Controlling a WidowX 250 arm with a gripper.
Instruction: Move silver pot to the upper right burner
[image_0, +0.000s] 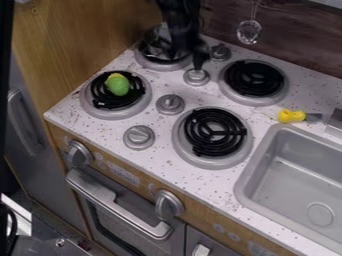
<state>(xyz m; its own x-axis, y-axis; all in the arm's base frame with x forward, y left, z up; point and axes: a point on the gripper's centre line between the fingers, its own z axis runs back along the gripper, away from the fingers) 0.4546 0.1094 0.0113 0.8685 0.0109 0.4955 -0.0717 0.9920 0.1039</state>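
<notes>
Claw (187, 52) hanging down beside and partly in front of the silver pot (154, 44); cannot tell how far open, or whether gripping the pot or merely close by. Pot just left of the claw, over the upper left burner (160, 65), much of the near side hidden. Placed so close to the pot probably for a hold on rim or wall; lift and carry likely the step in hand, move to the other burner not yet done. Upper right burner (254, 78) to the right of the claw and nearer the camera. Upper knob (220, 52) right of the claw, middle knob (196, 76) just below: good reason for height on the way across, with a risk of clipping either. Green toy (118, 85) on the lower left burner (95, 107), below and left of the claw, best left alone. As for pointing: roundish outline, no handle to be made out, hence no sure heading or long axis; cannot tell upright from slightly tilted.
</notes>
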